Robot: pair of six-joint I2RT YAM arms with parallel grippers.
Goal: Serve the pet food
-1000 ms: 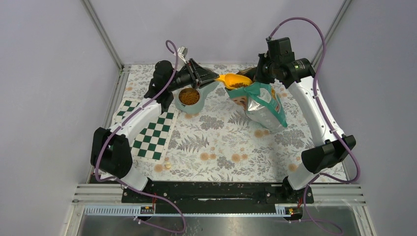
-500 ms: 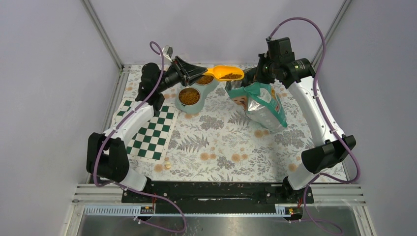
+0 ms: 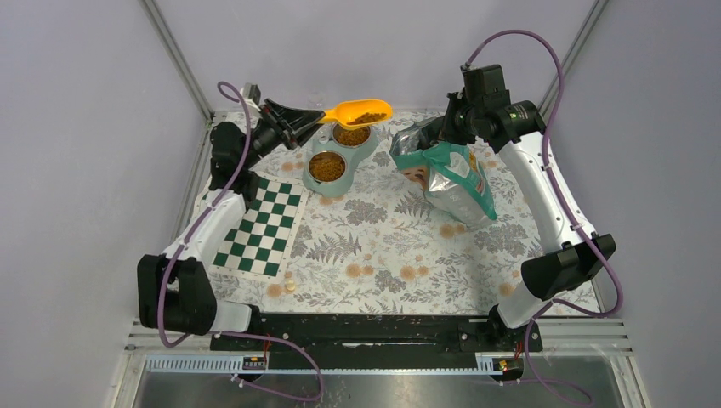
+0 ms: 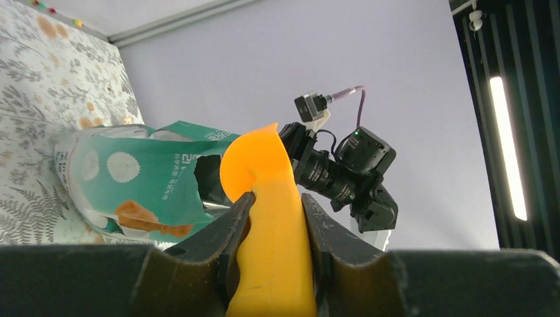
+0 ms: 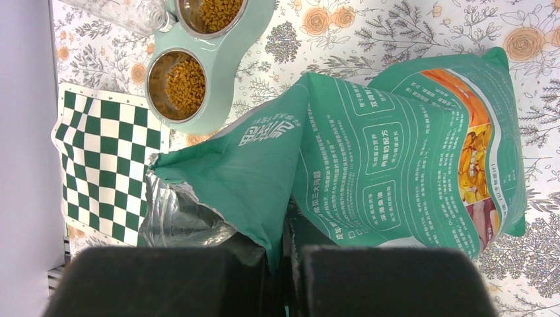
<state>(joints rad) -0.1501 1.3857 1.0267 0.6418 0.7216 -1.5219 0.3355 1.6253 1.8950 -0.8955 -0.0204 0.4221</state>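
Note:
My left gripper [image 3: 311, 119] is shut on the handle of the orange scoop [image 3: 359, 112], which is level and partly filled with brown kibble [image 3: 368, 117], right above the far bowl of the mint double feeder [image 3: 332, 159]. Both bowls hold kibble [image 3: 326, 167]. In the left wrist view my gripper [image 4: 274, 206] pinches the scoop handle [image 4: 274, 244]. My right gripper [image 3: 445, 129] is shut on the torn top edge of the teal pouch [image 3: 451, 178], holding it open and propped up on the tablecloth; in the right wrist view my gripper [image 5: 285, 251] grips the pouch [image 5: 383, 152].
A green-and-white chequered mat [image 3: 259, 225] lies left of the feeder on the floral tablecloth [image 3: 383, 246]. A clear glass [image 5: 125, 13] stands beside the feeder at the back. Frame posts and grey walls close the back and sides.
My left gripper has carried the loaded scoop leftward from the pouch mouth to above the feeder's far bowl. My right gripper and the pouch have stayed put.

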